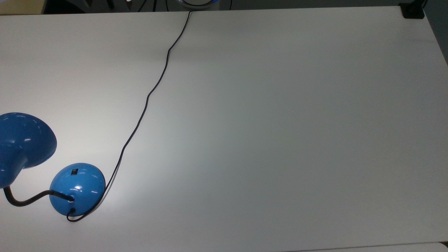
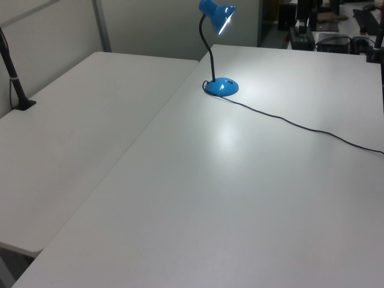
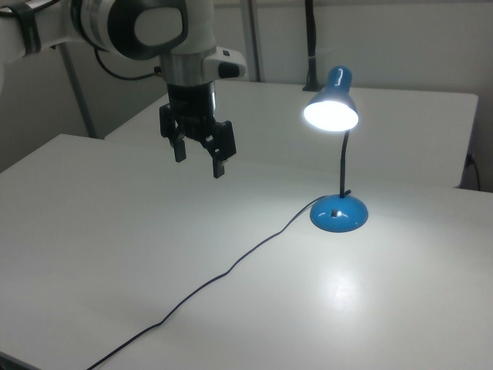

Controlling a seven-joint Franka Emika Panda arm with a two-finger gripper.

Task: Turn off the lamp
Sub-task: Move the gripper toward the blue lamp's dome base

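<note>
Lamp (image 3: pixel 337 154) lit, standing on white table (image 3: pixel 115 254), bright pool on the surface under the shade (image 3: pixel 331 108). In the right view, far right of centre; in the top view, at the near-left corner; in the left view, far centre. Base (image 1: pixel 77 189) round, blue, domed, with small black switch (image 1: pixel 74 171) on top of the dome, on the side away from the neck (image 1: pixel 28 200). Cord (image 1: pixel 150 92) running from the base across the table to the far edge in the top view.

Gripper (image 3: pixel 199 158) hanging above the table in the right view, pointing down, fingers spread moderately wide, holding nothing. Well apart from the lamp: base lies to the right view's right and lower. Neck rising vertical from the base, shade overhanging toward the gripper side in the right view. Switch not yet touched.

Next move probably a sideways travel to the right view's right, then down onto the switch, coming in under or round the shade. Risk: clipping the shade or snagging the cord.
</note>
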